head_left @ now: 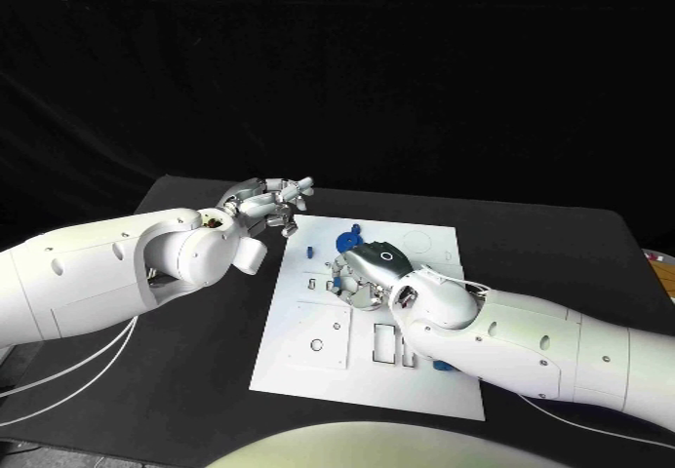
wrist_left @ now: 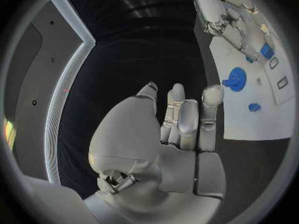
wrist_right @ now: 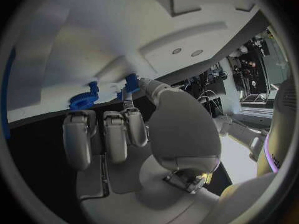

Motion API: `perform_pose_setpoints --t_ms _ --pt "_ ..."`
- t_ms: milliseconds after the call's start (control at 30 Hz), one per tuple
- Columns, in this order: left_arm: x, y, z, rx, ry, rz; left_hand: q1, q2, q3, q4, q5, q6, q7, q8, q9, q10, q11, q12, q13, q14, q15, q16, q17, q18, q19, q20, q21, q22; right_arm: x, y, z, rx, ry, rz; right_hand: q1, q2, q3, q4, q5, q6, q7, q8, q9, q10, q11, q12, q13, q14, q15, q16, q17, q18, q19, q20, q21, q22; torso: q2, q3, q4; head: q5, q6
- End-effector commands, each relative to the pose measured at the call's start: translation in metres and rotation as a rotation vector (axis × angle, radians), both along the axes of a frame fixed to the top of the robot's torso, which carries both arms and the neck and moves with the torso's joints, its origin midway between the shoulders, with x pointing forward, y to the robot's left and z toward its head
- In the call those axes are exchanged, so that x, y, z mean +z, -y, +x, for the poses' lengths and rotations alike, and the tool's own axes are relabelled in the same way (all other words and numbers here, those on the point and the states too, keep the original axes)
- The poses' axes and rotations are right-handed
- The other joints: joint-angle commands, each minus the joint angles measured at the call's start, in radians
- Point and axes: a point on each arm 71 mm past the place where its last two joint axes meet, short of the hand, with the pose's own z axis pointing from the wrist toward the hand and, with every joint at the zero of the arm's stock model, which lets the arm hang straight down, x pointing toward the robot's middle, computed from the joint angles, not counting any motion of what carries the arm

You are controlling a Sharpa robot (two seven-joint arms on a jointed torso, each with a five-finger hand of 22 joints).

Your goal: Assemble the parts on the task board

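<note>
Because the right hand (head_left: 369,276) pinches a small blue part (wrist_right: 130,82) over the middle of the task board (head_left: 318,355), a tilted approach may jam it or drop it. Its long axis cannot be determined. A blue gear (wrist_left: 235,78) lies flat near the board's far edge. The left hand (head_left: 267,203) hovers off the board, fingers loosely curled, holding nothing.

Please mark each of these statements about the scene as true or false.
1. The left hand holds a blue part. False: it holds nothing.
2. The right hand is over the task board. True.
3. A blue gear lies on the task board. True.
4. The table is white. False: it is black; the board is white.
</note>
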Motion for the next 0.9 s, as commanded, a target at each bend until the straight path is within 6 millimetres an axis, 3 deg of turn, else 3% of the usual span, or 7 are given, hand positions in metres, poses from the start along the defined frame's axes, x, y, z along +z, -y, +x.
perform_pose_setpoints --t_ms 33,200,333,900 --pt "0.0017 0.0019 0.0004 -0.007 0.011 -0.011 -0.002 0.002 0.006 0.001 0.002 -0.01 0.0 -0.004 -0.002 -0.003 0.003 -0.004 -0.002 0.003 0.003 0.005 0.003 0.009 0.008 -0.001 0.007 0.003 -0.0073 0.0018 -0.0013 -0.003 -0.021 -0.051 0.0 -0.013 -0.005 0.002 -0.006 -0.007 0.004 0.003 0.039 -0.01 0.002 -0.006 0.099 0.104 0.0 0.001 0.255 -0.006 0.077 -0.004 -0.007 0.241 0.0 0.0002 -0.0004 0.0 0.0" --pt "0.0013 0.0013 0.0007 -0.007 0.007 -0.009 -0.002 0.002 0.006 0.001 0.002 -0.01 0.0 -0.004 -0.002 -0.003 0.003 -0.004 -0.002 0.003 0.003 0.005 0.003 0.009 0.008 -0.001 0.007 0.003 -0.0067 0.0022 -0.0011 -0.002 -0.015 -0.044 -0.004 -0.023 -0.011 0.003 -0.008 -0.024 0.012 -0.006 0.035 -0.012 0.008 -0.008 0.098 0.104 0.005 0.001 0.256 -0.006 0.076 -0.001 -0.01 0.241 0.0 0.0007 -0.0003 0.001 -0.002" --pt "0.0009 0.0009 0.0009 -0.008 0.004 -0.008 -0.003 0.002 0.006 0.001 0.002 -0.01 0.001 -0.005 -0.004 -0.003 0.004 -0.005 -0.003 0.003 0.004 0.005 0.003 0.01 0.008 0.0 0.006 0.003 -0.0062 0.0022 -0.0012 0.0 -0.011 -0.039 -0.013 -0.036 -0.023 0.007 0.015 -0.04 0.021 -0.017 0.028 -0.014 0.017 -0.008 0.098 0.104 0.013 0.001 0.255 -0.006 0.075 0.005 -0.012 0.24 0.0 0.0013 -0.0003 0.001 -0.003" --pt "-0.0001 -0.0009 0.0019 -0.004 -0.003 -0.003 -0.007 0.001 0.006 0.002 0.0 -0.01 0.002 -0.006 -0.007 -0.004 0.005 -0.005 -0.006 0.003 0.005 0.006 0.001 0.009 0.011 0.001 0.007 0.004 -0.0054 0.0017 -0.0015 0.0 -0.006 -0.032 -0.01 -0.045 -0.031 0.004 0.012 -0.047 0.025 -0.022 0.025 -0.017 0.021 -0.009 0.097 0.104 0.016 0.0 0.254 -0.005 0.074 0.008 -0.014 0.24 0.0 0.0001 -0.0007 0.001 -0.005"
